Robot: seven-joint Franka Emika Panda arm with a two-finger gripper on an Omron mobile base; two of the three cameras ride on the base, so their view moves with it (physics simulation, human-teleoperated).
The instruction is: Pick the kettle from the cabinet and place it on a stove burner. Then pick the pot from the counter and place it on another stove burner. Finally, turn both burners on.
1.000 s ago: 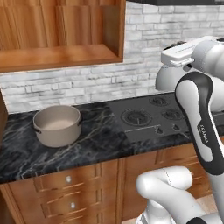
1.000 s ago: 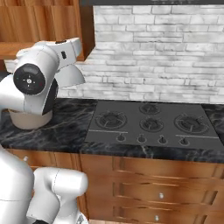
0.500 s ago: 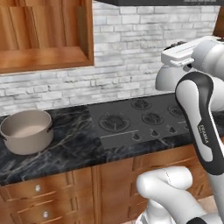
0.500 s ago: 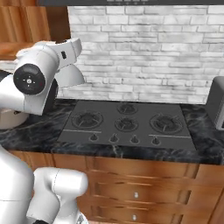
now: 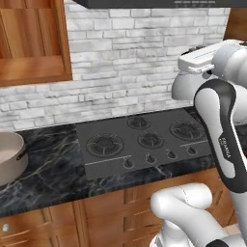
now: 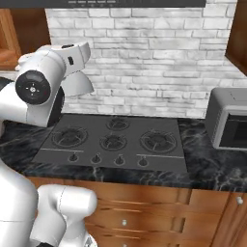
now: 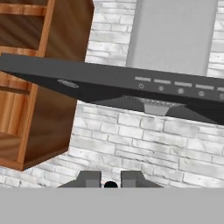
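Gripper point(image 7: 110, 179) with fingers drawn nearly together, holding nothing, facing the range hood point(image 7: 131, 87); cabinet point(image 7: 39, 83) up to its left, bare burners point(image 5: 144, 140) below, pot point(image 5: 7, 157) on counter point(image 5: 43, 178); kettle unseen, every step apparently pending.

No legible text or labels except "FRANKA" on the robot arm

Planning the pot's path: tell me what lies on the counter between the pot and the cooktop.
Nothing: in the left base view, bare black counter separates the pot from the cooktop.
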